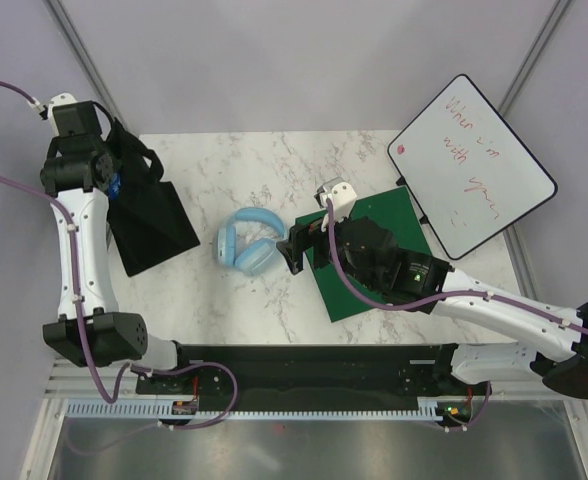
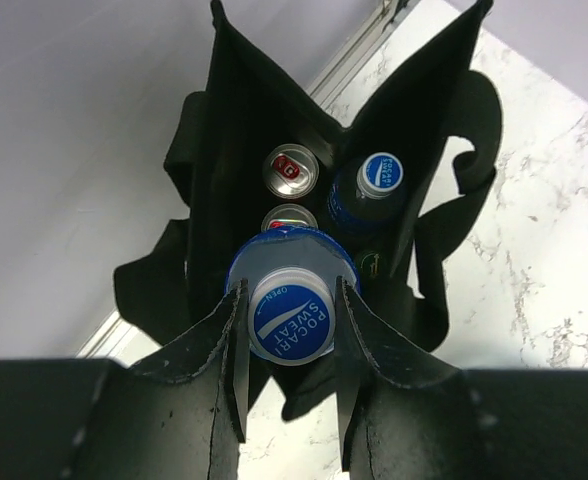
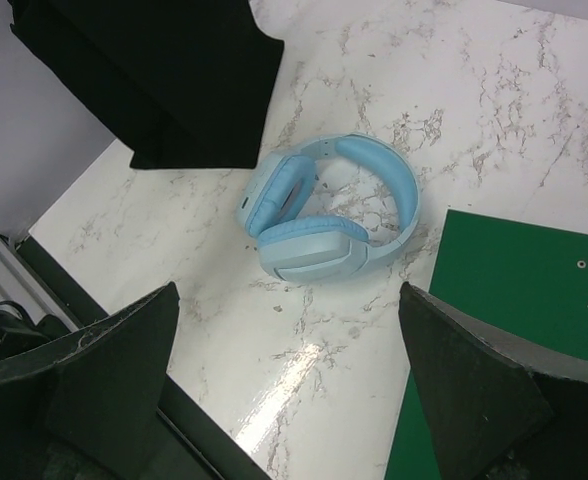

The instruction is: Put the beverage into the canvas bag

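The left gripper (image 2: 292,296) is clamped on the neck of a blue-capped bottle (image 2: 292,322), one finger at nine o'clock of the cap and one at three o'clock; the bottle hangs upright in the open mouth of the black bag (image 2: 244,120), whose cloth walls rise around it; whether its base rests on anything inside cannot be told.

Deeper in the bag, at twelve o'clock from the held bottle, stand two cans (image 2: 290,172); a second bottle (image 2: 379,175) sits at about one o'clock.

From overhead the bag lies toward ten o'clock on the marble table (image 1: 274,160); blue headphones (image 1: 247,243) sit near the middle, a green board (image 1: 389,215) at about four o'clock, a whiteboard (image 1: 471,165) at two o'clock.

The right gripper (image 3: 289,300) is spread wide and empty, hovering just beside the headphones, taking no part.

I judge the task nearly done: pick-up and carry are finished; what is left is to lower the bottle fully, let go, and lift the fingers clear of the cloth.
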You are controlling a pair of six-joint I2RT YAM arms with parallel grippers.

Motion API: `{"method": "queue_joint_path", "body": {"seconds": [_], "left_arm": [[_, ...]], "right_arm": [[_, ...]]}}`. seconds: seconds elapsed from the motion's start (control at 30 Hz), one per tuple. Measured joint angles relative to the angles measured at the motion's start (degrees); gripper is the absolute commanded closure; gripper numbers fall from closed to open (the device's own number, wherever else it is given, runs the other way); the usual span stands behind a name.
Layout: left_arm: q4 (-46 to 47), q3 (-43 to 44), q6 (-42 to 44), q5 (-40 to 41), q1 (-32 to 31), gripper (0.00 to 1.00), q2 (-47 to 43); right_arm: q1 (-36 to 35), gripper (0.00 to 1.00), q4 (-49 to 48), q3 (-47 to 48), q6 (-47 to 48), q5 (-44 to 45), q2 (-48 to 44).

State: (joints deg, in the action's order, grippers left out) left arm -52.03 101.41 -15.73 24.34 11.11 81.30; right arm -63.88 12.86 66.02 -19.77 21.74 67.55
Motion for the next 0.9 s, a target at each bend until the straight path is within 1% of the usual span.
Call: {"method": "queue_joint_path", "body": {"seconds": [0.07, 0.2, 0.33, 0.43, 0.53, 0.67, 0.9], "left_arm": [[-0.7, 0.6, 0.0, 0.0, 0.1, 0.98, 2.0], [-2.1, 4.7, 0.8, 0.3, 0.0, 0.98, 5.7], [-1.7, 6.0, 1.5, 1.3, 0.1, 0.98, 6.4], [-1.6, 5.3, 1.5, 0.7, 0.9, 0.98, 6.4], [-0.9, 3.8, 1.3, -1.7, 2.9, 0.98, 6.5], [1.9, 2.7, 0.7, -4.5, 5.8, 0.98, 6.5], [6.2, 0.0, 0.7, -8.2, 8.5, 0.98, 5.6]], "right_arm": [[0.0, 0.02, -0.2, -0.2, -0.2, 0.0, 0.0], [0.0, 0.02, -0.4, -1.0, -0.6, 0.0, -0.1], [0.0, 0.02, -0.4, -1.0, -0.9, 0.0, -0.1], [0.0, 0.02, -0.4, -1.0, -1.0, 0.0, -0.1], [0.0, 0.02, -0.4, -1.0, -1.0, 0.0, -0.1], [0.0, 0.02, -0.4, -1.0, -1.0, -0.2, 0.0], [0.0, 0.02, -1.2, -1.0, -1.0, -0.3, 0.6]]}}
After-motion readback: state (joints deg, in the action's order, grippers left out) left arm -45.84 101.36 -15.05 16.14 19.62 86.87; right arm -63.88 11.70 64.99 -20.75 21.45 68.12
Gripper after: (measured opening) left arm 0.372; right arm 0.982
